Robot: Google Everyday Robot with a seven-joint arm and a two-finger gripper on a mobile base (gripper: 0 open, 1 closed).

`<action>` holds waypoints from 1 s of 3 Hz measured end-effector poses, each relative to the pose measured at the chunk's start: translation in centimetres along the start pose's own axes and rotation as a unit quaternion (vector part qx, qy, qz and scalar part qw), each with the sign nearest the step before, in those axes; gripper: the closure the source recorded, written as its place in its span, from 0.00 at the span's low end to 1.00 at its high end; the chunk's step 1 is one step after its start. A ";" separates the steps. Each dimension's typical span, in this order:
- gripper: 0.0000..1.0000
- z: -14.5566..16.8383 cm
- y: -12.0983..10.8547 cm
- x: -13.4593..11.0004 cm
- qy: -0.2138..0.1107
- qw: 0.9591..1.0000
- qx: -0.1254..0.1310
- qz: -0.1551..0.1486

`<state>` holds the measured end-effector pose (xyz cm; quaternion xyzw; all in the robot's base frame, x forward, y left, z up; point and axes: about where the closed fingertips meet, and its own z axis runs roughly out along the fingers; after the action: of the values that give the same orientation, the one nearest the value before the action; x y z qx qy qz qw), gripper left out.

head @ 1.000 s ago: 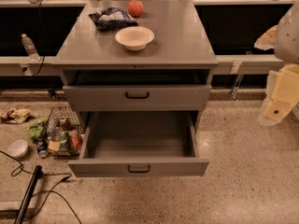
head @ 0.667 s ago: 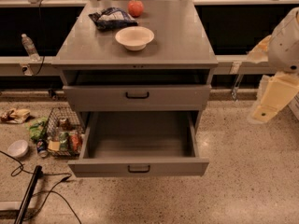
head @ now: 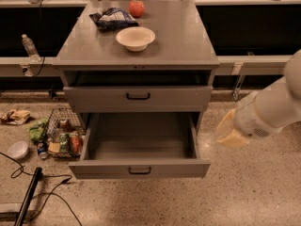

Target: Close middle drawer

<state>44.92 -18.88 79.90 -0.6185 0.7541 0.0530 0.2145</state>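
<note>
The gripper [head: 229, 132] has swung in leftward and lower from the right edge. It hangs near the right side of the middle drawer [head: 103, 169], apart from it. I cannot tell whether it is clenched or released. The drawer stands pulled far out toward me.
</note>
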 end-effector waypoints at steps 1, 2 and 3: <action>0.95 7.6 -1.2 0.2 -0.021 0.999 0.004 -0.029; 1.00 8.1 -3.3 -0.3 -0.035 0.998 0.043 -0.026; 1.00 8.1 -3.3 -0.3 -0.035 0.998 0.043 -0.026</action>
<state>50.23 -16.59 73.33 -0.6259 0.7316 0.0367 0.2679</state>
